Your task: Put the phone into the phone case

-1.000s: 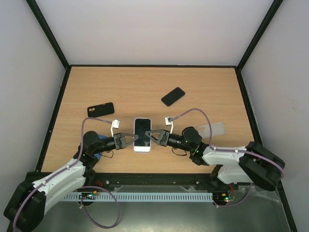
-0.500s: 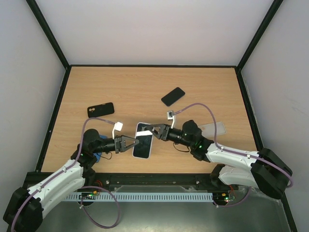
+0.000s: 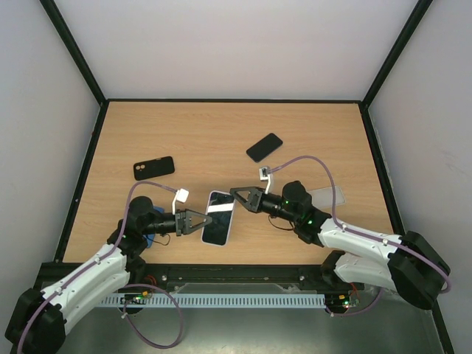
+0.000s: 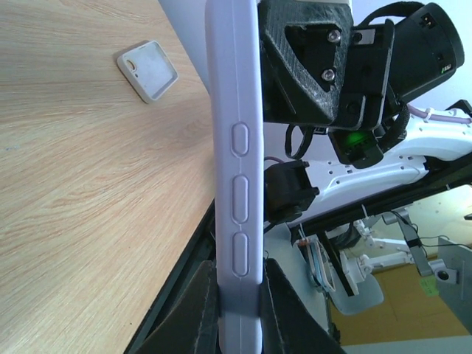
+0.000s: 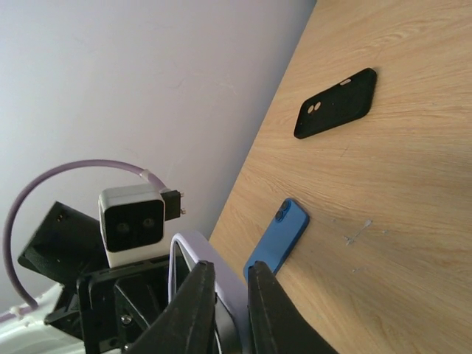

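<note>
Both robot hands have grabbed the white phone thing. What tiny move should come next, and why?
Probably the right gripper should squeeze the top edge of the white phone case a little tighter, to seat the phone fully. The left gripper clamps the opposite side firmly, so the case looks braced for that pinch.

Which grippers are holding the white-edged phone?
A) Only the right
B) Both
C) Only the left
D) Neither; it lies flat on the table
B: the left gripper is clamped on one edge of the phone and the right gripper is clamped on another, as both wrist views show.
</note>
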`<move>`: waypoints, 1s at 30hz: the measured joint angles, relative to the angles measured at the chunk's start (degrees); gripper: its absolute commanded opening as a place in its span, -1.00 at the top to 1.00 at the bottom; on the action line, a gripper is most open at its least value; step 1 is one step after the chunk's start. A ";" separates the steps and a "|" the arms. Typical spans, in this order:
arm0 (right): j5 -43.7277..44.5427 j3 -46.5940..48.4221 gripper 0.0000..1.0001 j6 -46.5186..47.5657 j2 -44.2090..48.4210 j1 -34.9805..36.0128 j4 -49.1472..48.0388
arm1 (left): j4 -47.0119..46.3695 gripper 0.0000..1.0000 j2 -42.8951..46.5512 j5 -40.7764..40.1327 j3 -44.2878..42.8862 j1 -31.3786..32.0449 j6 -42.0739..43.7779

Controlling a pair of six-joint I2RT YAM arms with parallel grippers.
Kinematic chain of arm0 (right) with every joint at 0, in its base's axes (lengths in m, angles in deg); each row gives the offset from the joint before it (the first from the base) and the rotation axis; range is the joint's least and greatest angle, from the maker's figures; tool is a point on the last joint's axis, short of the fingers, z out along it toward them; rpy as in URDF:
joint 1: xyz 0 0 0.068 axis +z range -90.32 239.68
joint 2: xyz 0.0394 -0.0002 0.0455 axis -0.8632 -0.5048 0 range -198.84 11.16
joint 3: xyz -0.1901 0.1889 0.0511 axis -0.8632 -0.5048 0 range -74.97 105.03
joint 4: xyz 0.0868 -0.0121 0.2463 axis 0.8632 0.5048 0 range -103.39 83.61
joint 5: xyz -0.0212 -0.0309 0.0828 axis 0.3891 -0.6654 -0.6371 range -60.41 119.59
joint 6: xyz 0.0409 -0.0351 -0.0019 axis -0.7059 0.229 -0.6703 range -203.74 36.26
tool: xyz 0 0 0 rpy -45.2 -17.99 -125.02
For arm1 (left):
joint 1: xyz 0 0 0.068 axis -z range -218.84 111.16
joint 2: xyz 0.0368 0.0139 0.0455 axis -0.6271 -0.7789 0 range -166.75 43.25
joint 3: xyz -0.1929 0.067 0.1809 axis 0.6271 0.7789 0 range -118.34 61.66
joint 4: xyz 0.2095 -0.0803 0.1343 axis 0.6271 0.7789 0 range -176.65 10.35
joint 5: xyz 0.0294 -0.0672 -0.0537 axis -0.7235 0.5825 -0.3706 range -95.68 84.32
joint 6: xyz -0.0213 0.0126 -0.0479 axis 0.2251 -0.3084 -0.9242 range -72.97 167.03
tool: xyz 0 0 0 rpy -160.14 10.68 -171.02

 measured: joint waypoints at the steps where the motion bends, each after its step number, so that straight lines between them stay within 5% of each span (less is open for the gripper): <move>1: -0.02 0.02 0.84 0.07 0.22 -0.15 0.13 | 0.33 0.95 -0.02 0.07 0.00 0.00 0.15; 7: -1.31 1.01 0.87 1.01 1.29 -0.11 2.54 | 5.68 0.95 0.13 -1.81 -1.70 0.15 3.21; 12: -2.89 1.92 0.35 0.85 1.77 -0.07 3.10 | 8.68 0.95 -0.17 -4.24 -2.95 0.13 5.05; 18: -1.44 1.36 0.01 1.31 3.80 -0.04 6.19 | 7.63 0.95 -0.04 -4.07 -2.95 0.13 4.83; 24: -0.90 1.36 0.02 2.16 3.82 -0.04 8.17 | 5.20 0.95 -0.11 -2.32 -2.95 0.13 4.15; 30: -1.64 1.31 0.37 1.97 3.28 -0.04 7.74 | 3.15 0.95 -0.11 -1.40 -2.95 0.13 3.26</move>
